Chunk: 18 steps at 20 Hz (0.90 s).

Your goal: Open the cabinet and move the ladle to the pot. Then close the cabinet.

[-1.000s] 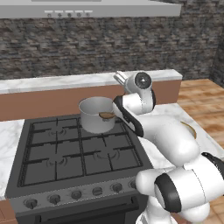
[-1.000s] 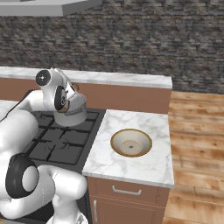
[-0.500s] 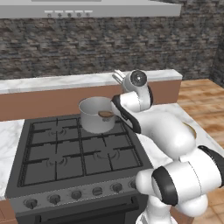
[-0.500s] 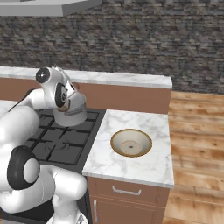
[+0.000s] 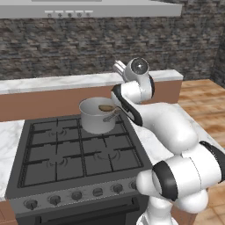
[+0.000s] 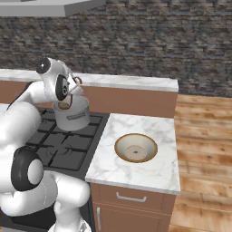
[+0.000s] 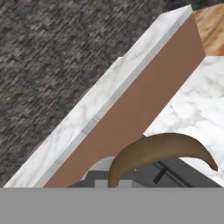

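1. Though rigid and likely light, the beige-bowled ladle with its dark wooden handle (image 5: 107,112) is best taken by that handle.
2. It is held over the shiny steel cylindrical pot (image 5: 97,116) on the black stove (image 5: 70,154).
3. Above it, the gripper (image 5: 118,69) is clenched, holding the ladle.

Black gas stove (image 5: 66,154), marble counter (image 6: 149,167), beige bowl (image 6: 135,147), stone wall (image 6: 136,41)

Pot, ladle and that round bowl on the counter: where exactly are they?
pot (image 5: 94,119), left base view, on its steel side wall.
ladle (image 5: 106,108), left base view, on its beige bowl over the pot.
round bowl (image 6: 135,147), right base view, on its inner wall.
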{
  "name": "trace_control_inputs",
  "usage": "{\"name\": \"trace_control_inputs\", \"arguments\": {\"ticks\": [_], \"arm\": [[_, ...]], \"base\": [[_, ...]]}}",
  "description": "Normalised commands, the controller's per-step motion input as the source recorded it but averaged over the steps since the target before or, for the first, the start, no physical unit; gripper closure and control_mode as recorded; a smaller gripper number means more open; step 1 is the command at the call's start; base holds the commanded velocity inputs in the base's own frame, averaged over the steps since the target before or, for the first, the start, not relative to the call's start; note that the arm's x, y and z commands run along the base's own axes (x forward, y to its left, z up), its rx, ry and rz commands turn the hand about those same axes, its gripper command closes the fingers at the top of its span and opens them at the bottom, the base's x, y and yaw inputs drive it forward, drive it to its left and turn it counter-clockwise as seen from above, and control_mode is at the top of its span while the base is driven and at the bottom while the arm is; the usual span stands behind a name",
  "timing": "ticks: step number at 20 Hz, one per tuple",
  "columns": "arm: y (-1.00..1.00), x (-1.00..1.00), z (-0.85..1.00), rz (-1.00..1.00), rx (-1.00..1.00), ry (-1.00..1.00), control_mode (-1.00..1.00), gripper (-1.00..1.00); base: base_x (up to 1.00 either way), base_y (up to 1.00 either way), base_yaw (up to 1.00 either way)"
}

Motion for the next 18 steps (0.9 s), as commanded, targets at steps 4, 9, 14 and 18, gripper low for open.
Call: {"name": "trace_control_inputs", "arguments": {"ticks": [4, 9, 14, 18], "arm": [[0.00, 0.37, 0.02, -0.03, -0.02, 0.02, -1.00, 1.00], [0.00, 0.30, 0.00, 0.00, -0.06, -0.01, -1.00, 1.00], [0.00, 0.14, -0.11, 0.00, -0.02, 0.00, -1.00, 1.00], [0.02, 0.14, -0.21, 0.00, 0.00, 0.00, -1.00, 1.00]], "base": [[0.00, 0.00, 0.00], [0.00, 0.00, 0.00], [0.00, 0.00, 0.00], [0.00, 0.00, 0.00]]}}
